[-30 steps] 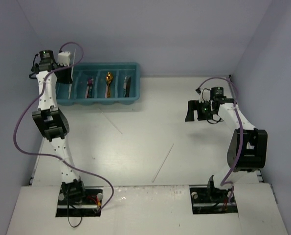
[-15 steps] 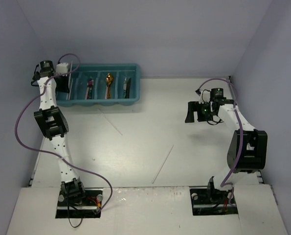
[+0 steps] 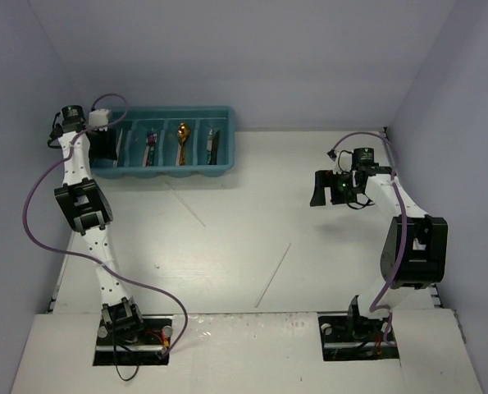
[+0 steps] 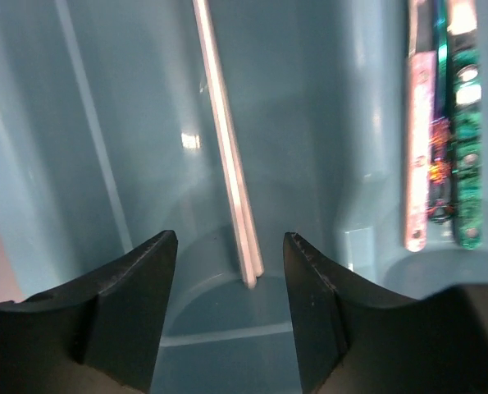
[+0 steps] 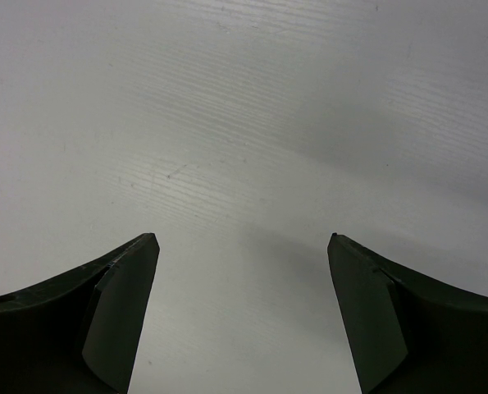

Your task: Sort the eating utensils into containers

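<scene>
The teal tray [image 3: 227, 152] stands at the back left, its containers running side by side. My left gripper [image 3: 104, 144] hangs over the leftmost one, open and holding nothing. In the left wrist view, white chopsticks [image 4: 227, 156] lie on that compartment's floor, their ends between my open jaws [image 4: 230, 235] but free of them. Pink and teal knife handles [image 4: 440, 131] lie in the neighbouring compartment. A gold spoon [image 3: 183, 136] and a dark utensil [image 3: 212, 144] fill the two further ones. My right gripper [image 3: 319, 189] is open over bare table [image 5: 244, 123].
Two thin white chopsticks lie loose on the table: one [image 3: 186, 205] just in front of the tray, the other [image 3: 273, 273] near the middle. Purple-grey walls close in the left, back and right sides. The arm bases [image 3: 133, 328] sit at the near edge.
My left gripper came down over the tray's leftmost compartment and opened, letting go of the white chopstick it held upright. The right arm has stayed put.
</scene>
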Motion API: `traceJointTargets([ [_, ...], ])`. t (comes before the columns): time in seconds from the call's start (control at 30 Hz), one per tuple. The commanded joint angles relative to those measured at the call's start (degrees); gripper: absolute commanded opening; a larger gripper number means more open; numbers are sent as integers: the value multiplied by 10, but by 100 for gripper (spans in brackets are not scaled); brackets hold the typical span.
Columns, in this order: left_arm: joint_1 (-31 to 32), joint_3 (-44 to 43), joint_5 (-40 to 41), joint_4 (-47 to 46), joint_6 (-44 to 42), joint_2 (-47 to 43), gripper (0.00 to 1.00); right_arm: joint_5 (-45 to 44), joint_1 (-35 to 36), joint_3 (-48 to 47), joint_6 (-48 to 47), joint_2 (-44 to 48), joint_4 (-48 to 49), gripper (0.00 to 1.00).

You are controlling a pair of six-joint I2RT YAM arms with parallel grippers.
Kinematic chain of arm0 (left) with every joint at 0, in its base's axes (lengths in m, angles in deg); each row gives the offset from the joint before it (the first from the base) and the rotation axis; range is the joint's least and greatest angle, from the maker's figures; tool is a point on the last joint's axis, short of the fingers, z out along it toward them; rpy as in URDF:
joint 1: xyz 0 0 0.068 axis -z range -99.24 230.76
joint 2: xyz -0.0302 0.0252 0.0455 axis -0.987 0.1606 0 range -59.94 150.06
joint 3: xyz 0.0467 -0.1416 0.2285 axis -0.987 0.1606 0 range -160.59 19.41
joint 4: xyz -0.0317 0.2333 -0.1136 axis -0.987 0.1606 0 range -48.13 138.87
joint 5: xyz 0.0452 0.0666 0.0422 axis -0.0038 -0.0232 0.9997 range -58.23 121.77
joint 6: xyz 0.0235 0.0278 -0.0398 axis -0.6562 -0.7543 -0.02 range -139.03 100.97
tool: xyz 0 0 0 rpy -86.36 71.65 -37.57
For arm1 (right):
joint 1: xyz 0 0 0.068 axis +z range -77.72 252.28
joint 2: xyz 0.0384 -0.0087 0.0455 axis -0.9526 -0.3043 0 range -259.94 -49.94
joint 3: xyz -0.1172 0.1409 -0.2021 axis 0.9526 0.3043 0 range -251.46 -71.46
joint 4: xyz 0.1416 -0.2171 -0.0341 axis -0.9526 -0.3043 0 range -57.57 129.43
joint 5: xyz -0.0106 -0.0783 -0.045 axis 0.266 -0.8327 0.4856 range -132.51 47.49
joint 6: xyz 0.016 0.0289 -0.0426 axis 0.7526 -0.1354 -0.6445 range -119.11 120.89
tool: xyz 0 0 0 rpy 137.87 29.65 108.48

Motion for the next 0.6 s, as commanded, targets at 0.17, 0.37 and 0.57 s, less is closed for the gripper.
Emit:
traceJointTargets([
  [0.17, 13, -72, -67, -22, 32, -147, 53, -4, 52, 6, -114, 94, 0, 79],
  [0.37, 28, 38, -144, -21, 15, -261, 53, -81, 218, 55, -372, 213, -39, 78],
  [0.57, 77, 251, -170, -20, -78, -431, 53, -159, 427, 113, -605, 285, -74, 64],
])
